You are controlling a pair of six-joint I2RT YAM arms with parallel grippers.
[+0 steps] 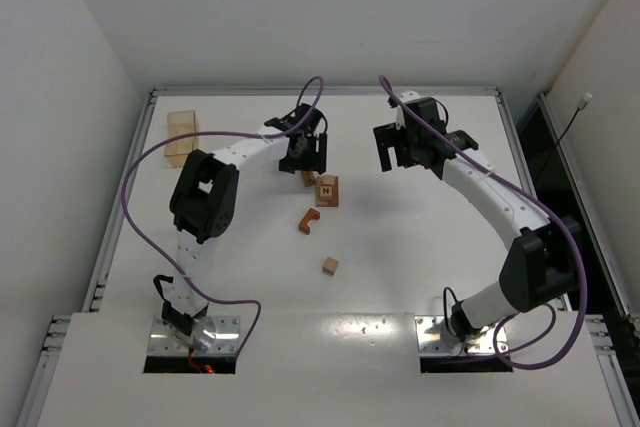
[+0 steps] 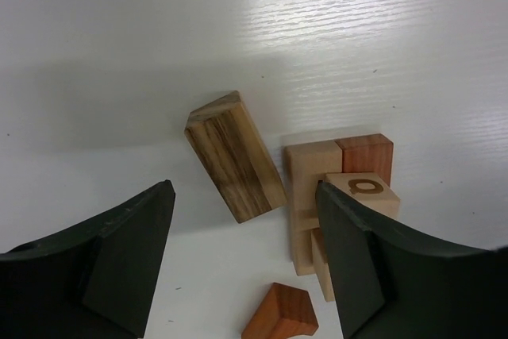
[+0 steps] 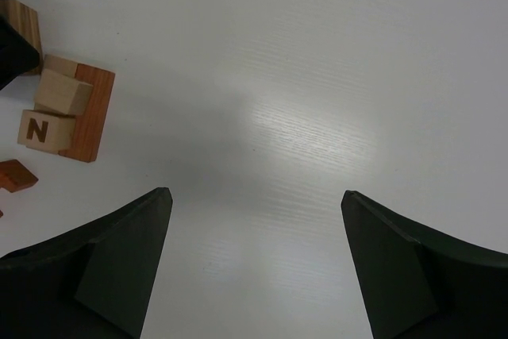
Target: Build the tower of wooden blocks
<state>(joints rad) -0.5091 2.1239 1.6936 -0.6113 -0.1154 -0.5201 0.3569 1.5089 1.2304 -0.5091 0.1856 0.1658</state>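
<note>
Item: dark-grained tan wooden bar (image 2: pixel 236 166), lying skewed mid-table, untouched, between the spread fingers of your left gripper (image 2: pixel 244 196). Right gripper (image 3: pixel 256 196): spread, empty. Risk: on closing, one finger clips the neighbouring tan-and-reddish block cluster (image 2: pixel 337 168) and scatters it.

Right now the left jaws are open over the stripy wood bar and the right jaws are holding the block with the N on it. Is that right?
Not quite. The right jaws hold nothing: the right wrist view shows them open over bare table, with the N block off to one side on other blocks. The left jaws are open over the stripy bar.
</note>
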